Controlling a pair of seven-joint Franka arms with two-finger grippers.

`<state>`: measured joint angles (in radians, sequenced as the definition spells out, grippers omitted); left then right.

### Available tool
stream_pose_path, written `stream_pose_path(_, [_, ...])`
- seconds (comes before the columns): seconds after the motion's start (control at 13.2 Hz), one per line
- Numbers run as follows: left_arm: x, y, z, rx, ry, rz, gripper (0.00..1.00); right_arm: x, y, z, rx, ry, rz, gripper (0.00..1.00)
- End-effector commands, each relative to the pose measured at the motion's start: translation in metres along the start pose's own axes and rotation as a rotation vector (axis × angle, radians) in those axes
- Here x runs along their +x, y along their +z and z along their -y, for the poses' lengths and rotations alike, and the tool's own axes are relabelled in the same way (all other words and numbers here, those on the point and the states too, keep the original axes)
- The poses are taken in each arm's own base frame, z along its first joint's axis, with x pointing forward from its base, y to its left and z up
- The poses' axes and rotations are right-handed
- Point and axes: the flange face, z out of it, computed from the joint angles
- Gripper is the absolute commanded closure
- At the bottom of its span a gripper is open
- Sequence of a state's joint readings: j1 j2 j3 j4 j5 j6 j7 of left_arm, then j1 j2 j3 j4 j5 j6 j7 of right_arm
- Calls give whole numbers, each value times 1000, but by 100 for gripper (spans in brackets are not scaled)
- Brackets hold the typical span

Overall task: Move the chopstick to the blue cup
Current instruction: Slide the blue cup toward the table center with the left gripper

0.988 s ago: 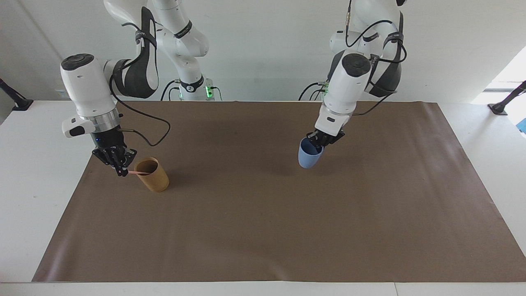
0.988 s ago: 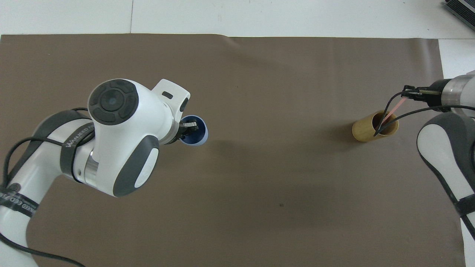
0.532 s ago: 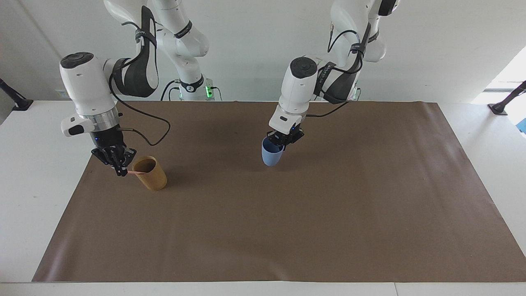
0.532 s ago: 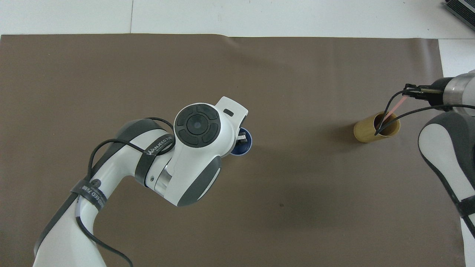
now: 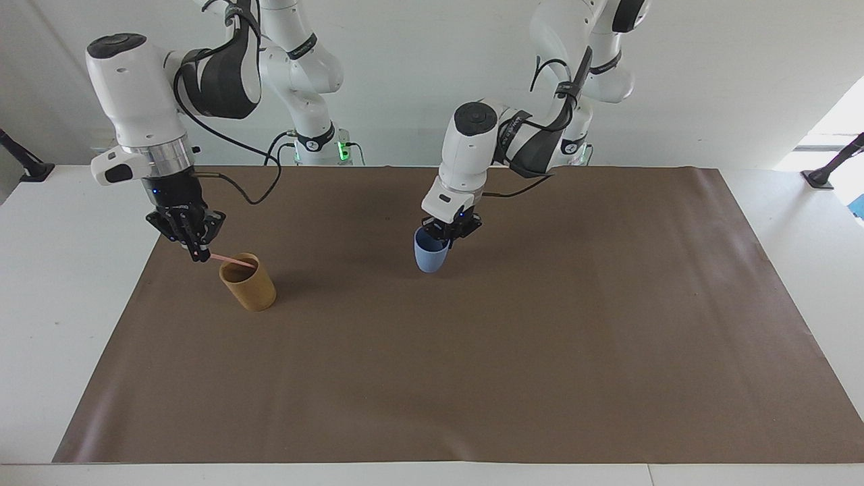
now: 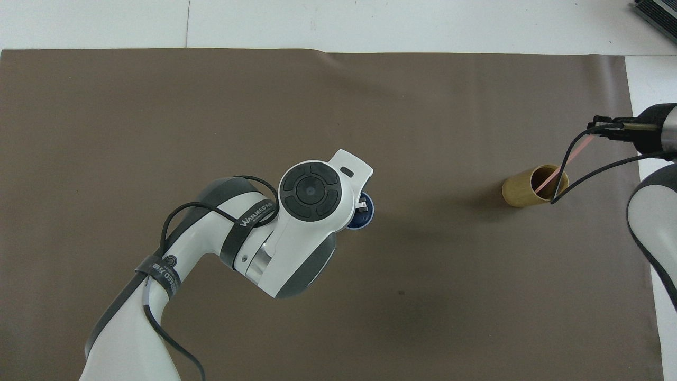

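My left gripper [image 5: 449, 233] is shut on the rim of the light-blue cup [image 5: 430, 256], one finger inside it, and holds it at the middle of the brown mat; I cannot tell whether its base touches. The cup shows under the left arm in the overhead view [image 6: 366, 216]. My right gripper [image 5: 196, 252] is shut on the top end of a pale pink chopstick [image 5: 233, 260], above and beside the tan cup [image 5: 250, 289]. The chopstick [image 6: 563, 166] slants down, with its lower end still inside the tan cup [image 6: 521, 188].
The brown mat [image 5: 472, 378] covers most of the white table. A black cable [image 6: 568, 174] from the right arm hangs over the tan cup's mouth. Nothing else stands on the mat.
The left arm has carried the blue cup toward the right arm's end of the table, to the mat's middle. The right gripper has risen, drawing the chopstick partly out of the tan cup.
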<state>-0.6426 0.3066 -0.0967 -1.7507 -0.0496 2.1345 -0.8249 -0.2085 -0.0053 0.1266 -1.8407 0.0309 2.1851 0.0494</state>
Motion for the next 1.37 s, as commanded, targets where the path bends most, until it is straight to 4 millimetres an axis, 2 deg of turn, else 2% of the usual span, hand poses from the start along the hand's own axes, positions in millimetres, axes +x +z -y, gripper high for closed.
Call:
stream_pose_path(0.0, [-14,23,-18,31,5,-19,100,0,-21,3,18,-7,-16,100])
stream_pose_path(0.23, [-18,28,-19,44,13,-11,100,0,-37,7,17,-19,-43,100])
stream_pose_path(0.38, [-27,38,-18,61,24,2,100,0,-48,11,17,-27,-63,100])
stream_pose_path(0.53, [-29,38,-18,58,26,0,99,-1,-62,18,10,-47,-84,100])
stream_pose_path(0.68, [-30,44,-19,61,27,3,77,-3,-67,22,10,-57,-81,100])
stream_pose_path(0.84, [-31,45,-21,56,30,-2,43,-6,-72,32,14,-63,-84,100])
stream_pose_path(0.91, [-28,41,-21,57,30,-3,18,-6,-72,35,17,-65,-84,100])
stream_pose_path(0.99, [-24,35,-17,56,21,-5,0,-6,-73,34,18,-59,-85,100])
stream_pose_path(1.14, [-14,5,-1,72,3,-2,0,-10,-70,43,32,-4,-66,100])
stream_pose_path(1.22, [-1,-13,13,61,-24,-17,0,-16,-70,64,46,17,-41,100])
stream_pose_path(1.29, [12,-27,26,52,-53,-29,0,-20,-72,75,51,59,-31,100])
